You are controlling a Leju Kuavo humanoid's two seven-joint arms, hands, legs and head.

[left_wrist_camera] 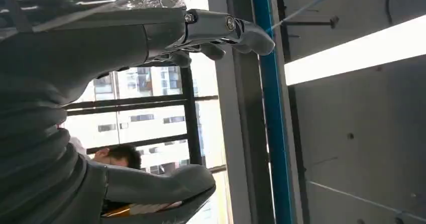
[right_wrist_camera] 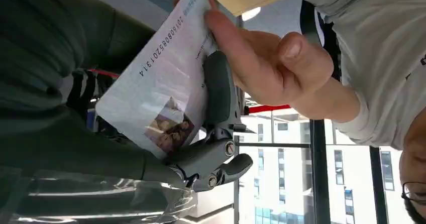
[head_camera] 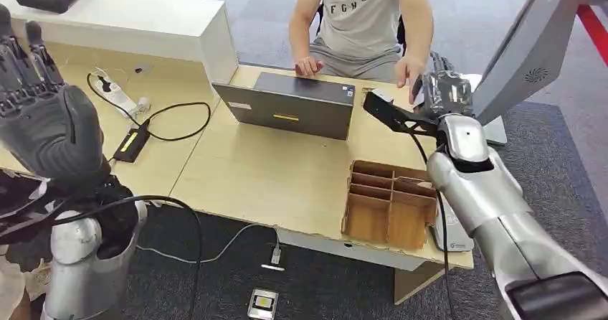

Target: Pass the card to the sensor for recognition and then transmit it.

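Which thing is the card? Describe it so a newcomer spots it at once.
Start at the wooden desk, where a person sits behind the open laptop. The right hand reaches toward them holding the card: flat, white, with a printed number and small photo.

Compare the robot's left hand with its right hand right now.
The right hand holds a white printed card; the left hand holds nothing, its fingers apart. The right hand reaches over the desk toward the person's hand, which touches the card; the left hand is raised beside the desk. Both are dark grey.
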